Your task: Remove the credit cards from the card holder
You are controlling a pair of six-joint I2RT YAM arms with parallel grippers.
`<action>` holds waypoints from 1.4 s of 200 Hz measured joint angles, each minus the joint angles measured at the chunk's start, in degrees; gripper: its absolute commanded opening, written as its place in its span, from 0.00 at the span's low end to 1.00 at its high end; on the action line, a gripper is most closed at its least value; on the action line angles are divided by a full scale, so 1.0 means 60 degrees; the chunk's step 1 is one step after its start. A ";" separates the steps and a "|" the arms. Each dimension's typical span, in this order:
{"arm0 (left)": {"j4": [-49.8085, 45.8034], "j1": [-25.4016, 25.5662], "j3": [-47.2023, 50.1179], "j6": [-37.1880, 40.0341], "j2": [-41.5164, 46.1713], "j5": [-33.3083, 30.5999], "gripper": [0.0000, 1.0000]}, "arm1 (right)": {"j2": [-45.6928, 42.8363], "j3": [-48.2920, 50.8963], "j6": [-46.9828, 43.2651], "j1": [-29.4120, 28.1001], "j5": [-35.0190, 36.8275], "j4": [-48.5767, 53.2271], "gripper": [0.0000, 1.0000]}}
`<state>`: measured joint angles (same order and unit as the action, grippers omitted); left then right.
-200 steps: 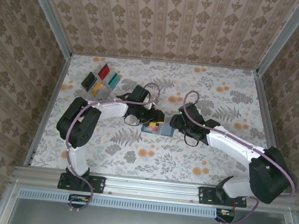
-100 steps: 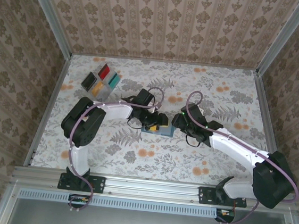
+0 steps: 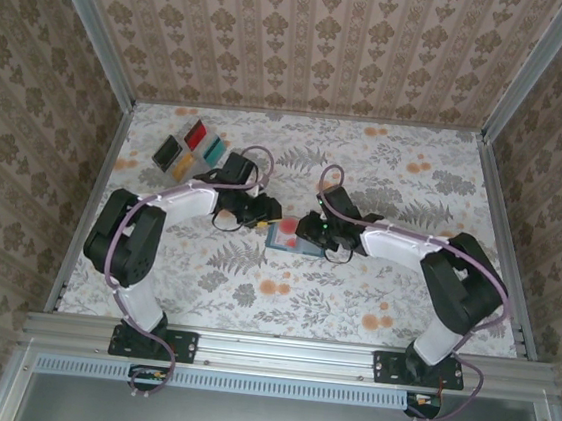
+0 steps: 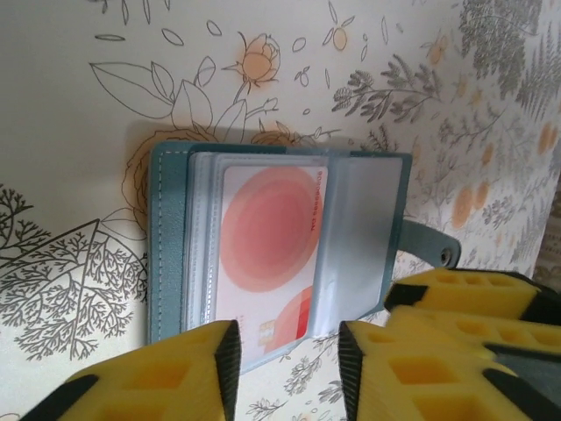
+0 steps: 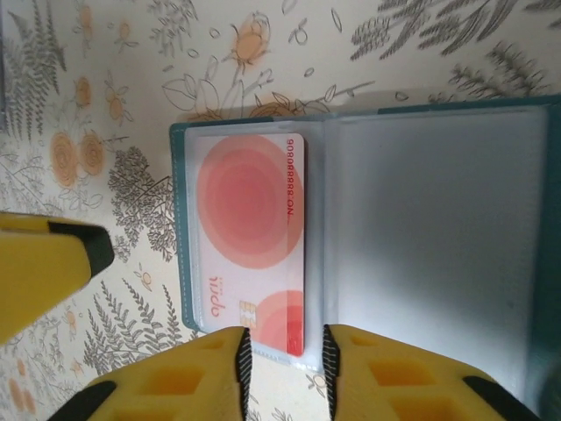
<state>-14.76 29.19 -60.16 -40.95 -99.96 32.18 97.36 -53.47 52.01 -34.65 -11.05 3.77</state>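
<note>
Teal-blue, your card holder (image 3: 285, 238) lies open on the floral table (image 3: 383, 292) between the two arms, about where it lay a second ago.

What has changed is the arms. Your left gripper (image 4: 285, 368) was over the holder and has drawn back to its left side. Your right gripper (image 5: 282, 373) has come in from the holder's right edge to over its right half. The yellow fingers that covered the holder a second ago are off it, so its inside now faces up. A pink-red card (image 5: 250, 237) sits under a clear sleeve (image 5: 438, 237) on one half.

Your left fingers stand narrow, with table pattern showing through the gap and nothing visibly held. Your right fingers are narrow too. The near end of the pink-red card lines up with their gap, and I cannot tell whether they pinch it.

Counting for you: two grippers, one card holder, and one card in it. Five more cards lie close together at the far left of the table, well apart from the holder and unmoved:
- black card (image 3: 168, 150)
- red card (image 3: 197, 133)
- teal card (image 3: 214, 148)
- yellow-orange card (image 3: 182, 165)
- pale grey card (image 3: 202, 170)
</note>
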 measured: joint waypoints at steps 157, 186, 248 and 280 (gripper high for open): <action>0.0018 0.0219 -0.0211 0.0076 -0.1195 0.0127 0.10 | 0.1362 -0.0306 0.0455 0.0331 -0.1122 -0.1206 0.22; 0.0080 0.0200 -0.0098 0.0076 -0.1198 0.0135 0.10 | 0.1446 -0.0302 0.0561 0.0375 -0.1311 -0.1402 0.22; 0.0142 0.0171 -0.0047 0.0080 -0.1115 0.0157 0.14 | 0.1348 -0.0302 0.0310 0.0375 -0.1180 -0.1166 0.22; -0.0109 0.0098 -0.0047 0.0153 -0.0765 -0.0022 0.19 | 0.1188 -0.0342 0.0040 0.0372 -0.1184 -0.0958 0.23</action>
<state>-15.42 29.78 -60.45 -40.03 -104.55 32.05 104.49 -55.53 52.25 -32.42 -18.15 -1.98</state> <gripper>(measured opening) 0.186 0.223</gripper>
